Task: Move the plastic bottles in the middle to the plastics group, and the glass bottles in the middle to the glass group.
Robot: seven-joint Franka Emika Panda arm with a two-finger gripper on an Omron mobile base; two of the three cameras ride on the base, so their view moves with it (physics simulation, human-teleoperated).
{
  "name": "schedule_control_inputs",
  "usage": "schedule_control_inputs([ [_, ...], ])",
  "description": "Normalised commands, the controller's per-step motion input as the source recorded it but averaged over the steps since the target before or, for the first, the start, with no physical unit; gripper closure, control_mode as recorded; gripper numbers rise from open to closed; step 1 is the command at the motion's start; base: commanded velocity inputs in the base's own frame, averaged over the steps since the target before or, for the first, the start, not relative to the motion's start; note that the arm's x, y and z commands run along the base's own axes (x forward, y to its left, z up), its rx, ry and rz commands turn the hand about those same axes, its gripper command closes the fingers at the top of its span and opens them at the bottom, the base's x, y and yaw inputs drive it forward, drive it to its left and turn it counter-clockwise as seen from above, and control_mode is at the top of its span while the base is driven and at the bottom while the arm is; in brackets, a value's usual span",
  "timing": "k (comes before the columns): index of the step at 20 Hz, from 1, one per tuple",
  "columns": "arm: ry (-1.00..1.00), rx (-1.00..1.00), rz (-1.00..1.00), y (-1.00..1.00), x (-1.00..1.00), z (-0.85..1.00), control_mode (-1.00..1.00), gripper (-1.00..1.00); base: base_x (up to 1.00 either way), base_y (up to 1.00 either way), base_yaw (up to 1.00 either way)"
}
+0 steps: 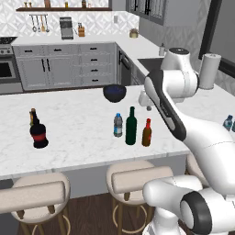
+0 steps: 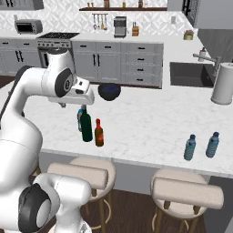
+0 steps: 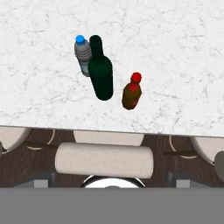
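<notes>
Our claw (image 1: 148, 105) hangs released above the stools in front of the island counter (image 1: 78, 114), jaws spread wide with nothing between them, higher than the three middle bottles and on the near side of them.

Nearest to us, padded stools (image 3: 105, 159) line the counter's front edge. Just past that edge the three middle bottles stand upright in a tight row on the marble. The amber bottle with the red top (image 1: 147, 134) is closest to the edge. Just beside it, on our left, rises the tall dark green bottle (image 1: 131, 127). The small clear water bottle with the blue band (image 1: 118, 125) stands on that bottle's far left side. In the hand view we look down on all three. There the water bottle (image 3: 83, 54) seems to touch the green bottle (image 3: 101, 72), while the amber one (image 3: 131, 92) stands slightly apart.

Well off to the left, the glass group waits: the squat black bottle with the red label (image 1: 39, 134), with the slim brown bottle (image 1: 33, 117) right behind it. Well off to the right, two light blue plastic bottles (image 2: 190, 148) (image 2: 212, 144) stand near each other by the front edge.

Farther back, a dark blue bowl (image 1: 114, 92) sits on the counter's far side. A paper towel roll (image 2: 224, 84) stands beyond on the right, near the sink (image 2: 189, 75).
</notes>
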Motion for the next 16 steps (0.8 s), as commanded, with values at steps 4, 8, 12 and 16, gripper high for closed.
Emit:
schedule_control_inputs([
  [4,-0.18,0.00,0.01,0.04,0.05,0.00,-1.00,-1.00,0.00,0.00,0.00],
  [8,-0.11,0.00,0.01,0.13,0.18,0.00,-1.00,-1.00,0.00,0.00,0.00],
  [12,0.01,0.00,0.00,0.20,0.45,-0.07,-1.00,-1.00,0.00,0.00,0.00],
  [16,0.00,0.00,0.00,0.20,0.41,-0.15,-1.00,-1.00,0.00,0.00,0.00],
])
